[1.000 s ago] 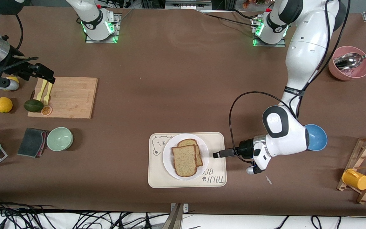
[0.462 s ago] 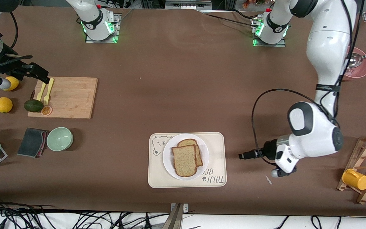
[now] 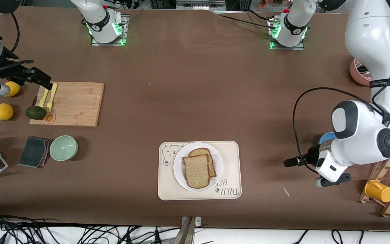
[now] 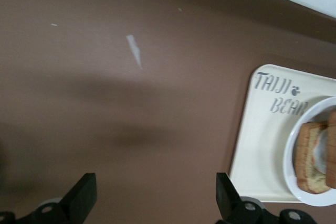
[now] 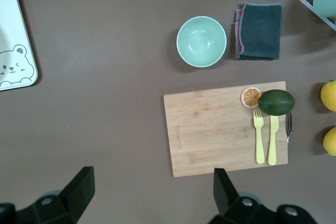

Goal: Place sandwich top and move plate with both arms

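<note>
Brown table surface, seen from the high front camera. At its six-o'clock edge lies the cream bear-print tray [image 3: 230,152], carrying the plate [image 3: 178,169]. On the plate rests the sandwich top [image 3: 196,171], lying flat over a second slice [image 3: 211,162] that shows at its one-o'clock corner; the top is offset, not squared on it. The left wrist view shows the stack edge-on with a pale filling between the slices.

At three o'clock from the tray, well apart, the left gripper [image 3: 288,162] hangs over bare table, fingers [image 4: 84,203] spread wide and holding nothing. At ten o'clock, the right gripper [image 3: 44,78] hovers over the corner of the cutting board [image 3: 76,101], fingers [image 5: 79,190] likewise wide and empty.

Risks, as judged: with placement apparently done, the plate transfer remains. Both grippers stand far from the plate; uneven lift by the two arms could tilt it and slide the offset top slice off. A low plate rim on a lipped tray offers little purchase, so a finger may skid or push the plate.

Count: two bread slices, one plate, one tray, one cutting board, one pale green bowl [image 3: 63,147], two lemons [image 3: 4,111], one avocado [image 3: 35,112], two yellow utensils [image 3: 50,96].
</note>
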{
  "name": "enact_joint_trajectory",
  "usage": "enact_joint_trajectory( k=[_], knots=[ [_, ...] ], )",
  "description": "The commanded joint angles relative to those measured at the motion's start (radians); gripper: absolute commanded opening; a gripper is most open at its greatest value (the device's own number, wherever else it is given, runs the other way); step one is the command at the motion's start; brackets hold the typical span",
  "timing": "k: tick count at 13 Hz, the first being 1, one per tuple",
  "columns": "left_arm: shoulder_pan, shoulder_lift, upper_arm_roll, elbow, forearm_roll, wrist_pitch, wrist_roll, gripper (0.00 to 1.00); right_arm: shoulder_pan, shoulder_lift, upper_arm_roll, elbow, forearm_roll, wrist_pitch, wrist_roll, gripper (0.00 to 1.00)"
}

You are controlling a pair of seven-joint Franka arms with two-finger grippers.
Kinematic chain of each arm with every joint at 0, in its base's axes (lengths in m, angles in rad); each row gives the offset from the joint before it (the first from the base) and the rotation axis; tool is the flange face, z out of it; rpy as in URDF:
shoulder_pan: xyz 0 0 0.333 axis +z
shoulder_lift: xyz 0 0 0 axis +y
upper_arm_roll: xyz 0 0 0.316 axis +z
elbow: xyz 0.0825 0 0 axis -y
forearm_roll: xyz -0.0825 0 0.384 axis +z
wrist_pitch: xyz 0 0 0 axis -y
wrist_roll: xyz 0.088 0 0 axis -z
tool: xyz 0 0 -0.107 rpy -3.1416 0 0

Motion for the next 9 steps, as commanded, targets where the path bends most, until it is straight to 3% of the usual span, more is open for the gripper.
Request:
enact_joint_trajectory(
  k=[1, 6, 7, 9],
  knots=[
    [0.019, -0.09, 0.01, -0.047, 0.054, -0.055, -0.041, 1.0, -0.007, -0.002, 0.005, 0.011, -0.001, -0.01, 0.018, 1.0],
    [0.07, -0.308, 0.013, -0.156, 0.057, -0.176, -0.071, 1.0, -0.007, 0.0, 0.005, 0.013, -0.001, -0.009, 0.021, 1.0],
    [0.073, -0.335, 0.013, -0.164, 0.09, -0.192, -0.072, 1.0, -0.007, 0.001, 0.005, 0.013, -0.001, -0.01, 0.021, 1.0],
    [0.074, -0.435, 0.008, -0.268, 0.194, -0.194, -0.072, 1.0, -0.007, 0.001, 0.005, 0.011, 0.005, -0.007, 0.021, 1.0]
  ],
)
